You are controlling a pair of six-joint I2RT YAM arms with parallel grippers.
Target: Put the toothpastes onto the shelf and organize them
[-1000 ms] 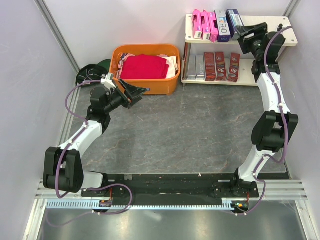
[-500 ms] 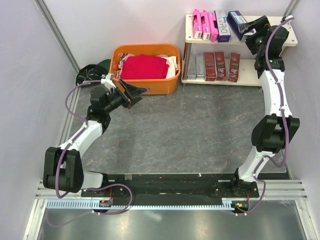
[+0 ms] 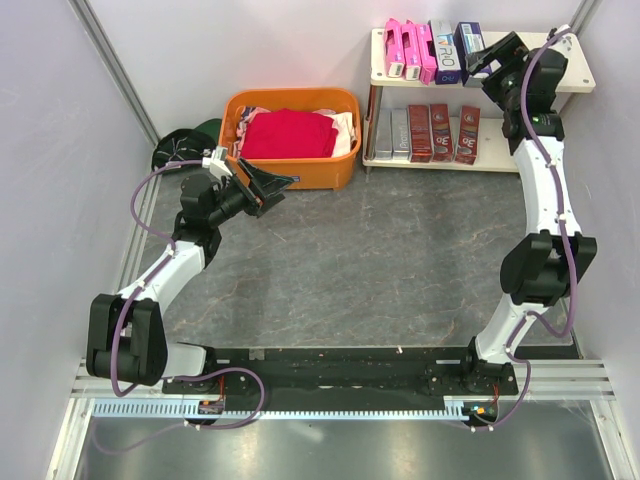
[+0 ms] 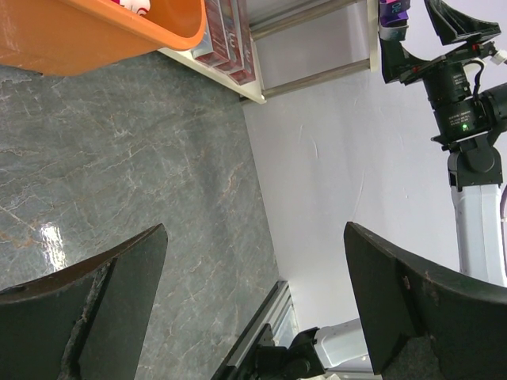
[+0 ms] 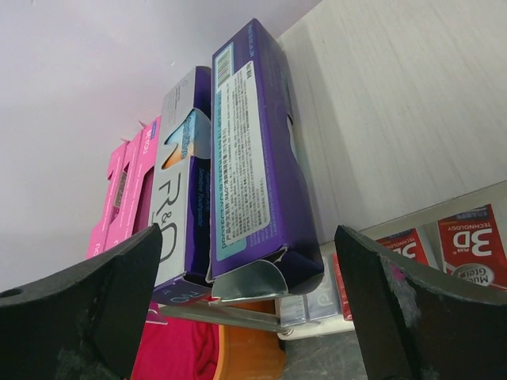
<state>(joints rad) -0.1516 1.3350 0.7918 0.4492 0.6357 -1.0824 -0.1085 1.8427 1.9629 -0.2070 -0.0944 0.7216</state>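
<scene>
The shelf (image 3: 530, 82) stands at the back right. Its top board holds three hot pink toothpastes (image 3: 410, 48) and a white and purple one and a dark purple one (image 3: 446, 52), side by side. My right gripper (image 3: 489, 58) hangs open just right of the dark purple box (image 3: 467, 40), touching nothing. In the right wrist view that purple box (image 5: 253, 158) lies on the cream board (image 5: 396, 111), between and beyond the spread fingers (image 5: 95, 309). The lower board carries silver-grey boxes (image 3: 391, 133) and dark red ones (image 3: 441, 133). My left gripper (image 3: 275, 183) is open and empty in front of the basket.
An orange basket (image 3: 300, 175) with a red cloth (image 3: 288, 133) sits left of the shelf. A dark green and black bundle (image 3: 183, 146) lies by the left wall. The left wrist view shows the basket's corner (image 4: 119, 32) and grey marbled tabletop (image 4: 158, 174).
My right gripper opened and let go of the dark purple box, which now lies straight beside the white and purple one. The right wrist shifted slightly left. The left arm stayed still.
</scene>
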